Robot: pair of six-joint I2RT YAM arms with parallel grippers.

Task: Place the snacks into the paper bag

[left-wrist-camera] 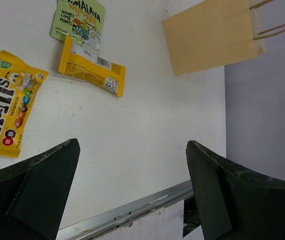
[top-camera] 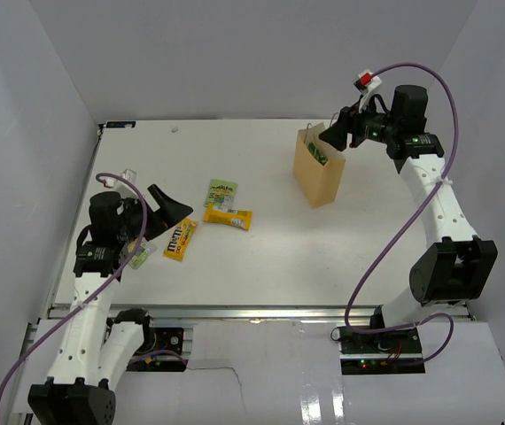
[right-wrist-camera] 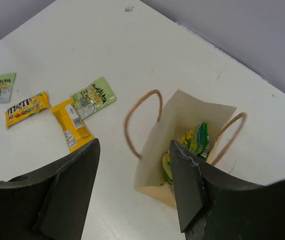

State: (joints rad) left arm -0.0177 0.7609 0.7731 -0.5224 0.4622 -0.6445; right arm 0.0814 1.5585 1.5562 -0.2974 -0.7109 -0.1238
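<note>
The tan paper bag [top-camera: 317,173] stands upright at the back right. A crinkly green-white bag [right-wrist-camera: 196,142] lies inside it. My right gripper [top-camera: 337,135] hovers just above the bag's mouth [right-wrist-camera: 197,110], open and empty. On the table lie an M&M's pack [top-camera: 181,238], a yellow bar wrapper [top-camera: 228,217] and a green-white pouch [top-camera: 221,192] that touches the bar's far end. Another small green-white pouch [top-camera: 137,254] lies beside my left arm. My left gripper [top-camera: 168,208] is open and empty, just left of the M&M's pack [left-wrist-camera: 7,110].
White walls enclose the table on the left, back and right. The table's metal front rail [left-wrist-camera: 132,210] shows in the left wrist view. The bag's cord handles [right-wrist-camera: 141,120] stand up at its mouth.
</note>
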